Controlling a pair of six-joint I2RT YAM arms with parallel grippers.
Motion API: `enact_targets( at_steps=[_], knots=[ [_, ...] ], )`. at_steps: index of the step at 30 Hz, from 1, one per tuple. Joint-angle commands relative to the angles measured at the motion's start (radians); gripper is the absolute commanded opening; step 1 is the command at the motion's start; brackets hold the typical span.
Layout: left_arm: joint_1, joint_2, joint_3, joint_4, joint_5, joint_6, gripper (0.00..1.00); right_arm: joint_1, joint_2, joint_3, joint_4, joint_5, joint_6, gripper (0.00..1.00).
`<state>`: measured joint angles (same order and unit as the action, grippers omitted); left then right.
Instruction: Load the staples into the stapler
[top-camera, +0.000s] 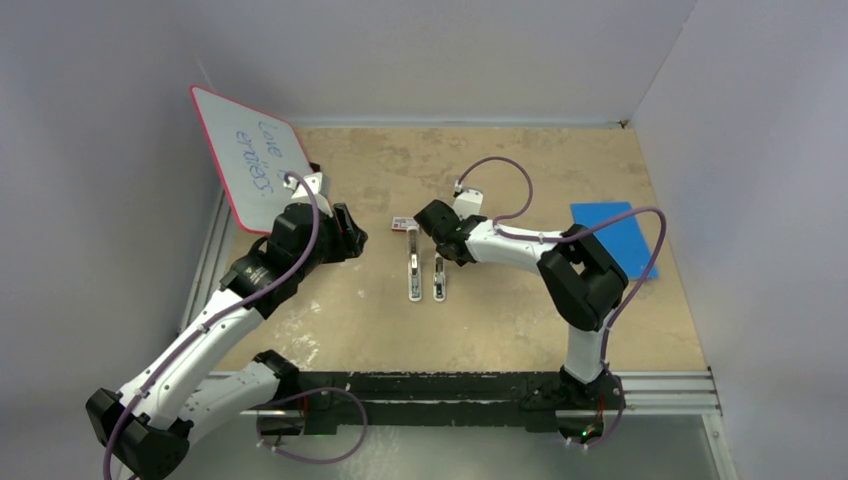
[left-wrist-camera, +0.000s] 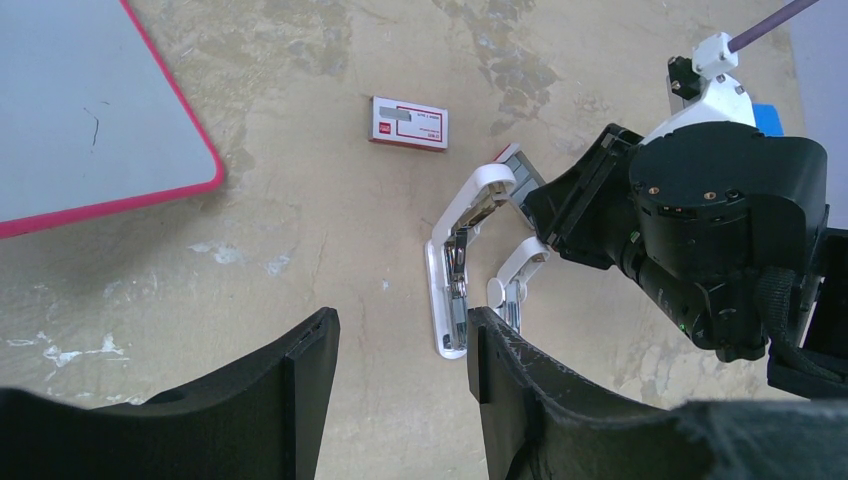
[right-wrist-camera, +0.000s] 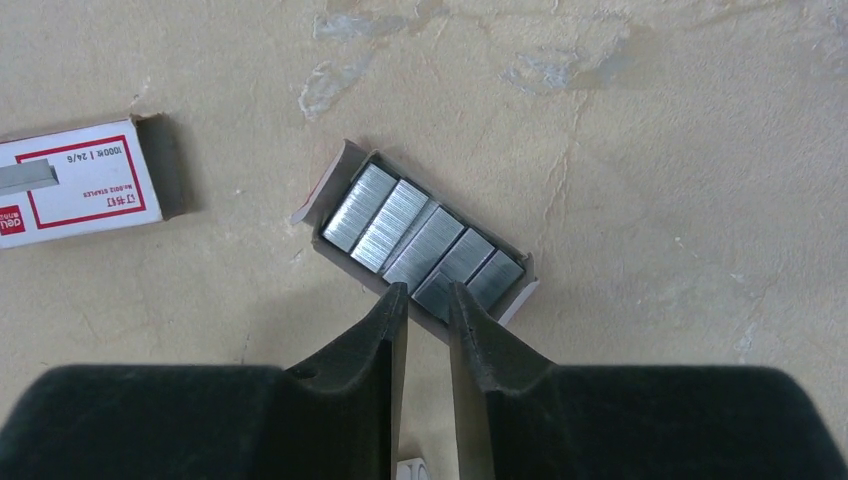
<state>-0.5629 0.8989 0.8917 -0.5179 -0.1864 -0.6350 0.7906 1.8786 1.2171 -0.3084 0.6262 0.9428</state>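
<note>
Starting from my left: my left gripper (left-wrist-camera: 400, 330) hangs released, jaws apart with nothing between them, back from the stapler (left-wrist-camera: 447, 300), which lies opened on the table (left-wrist-camera: 300, 250). Beyond it sits the red-and-white box (left-wrist-camera: 408, 124). My right gripper (right-wrist-camera: 427, 293) is the nearer hand by far. It hovers at the near edge of the open tray (right-wrist-camera: 322, 198), where the staples (right-wrist-camera: 430, 240) lie packed side by side in a diagonal row. Each block's long axis runs across that row, skewed to my closing line. My fingers stand nearly together, with one block's corner showing between the tips; whether they pinch it I cannot tell.
</note>
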Motion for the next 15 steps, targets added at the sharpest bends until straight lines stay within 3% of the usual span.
enact_targets(
  at_steps=[1,15],
  knots=[
    [0.006,-0.003,0.005,0.027,0.006,0.001,0.50,-0.005,-0.001,0.039,-0.036,0.032,0.020,0.25],
    [0.006,-0.002,0.005,0.028,0.004,0.001,0.50,-0.014,0.039,0.054,-0.044,0.027,0.017,0.35]
  ],
)
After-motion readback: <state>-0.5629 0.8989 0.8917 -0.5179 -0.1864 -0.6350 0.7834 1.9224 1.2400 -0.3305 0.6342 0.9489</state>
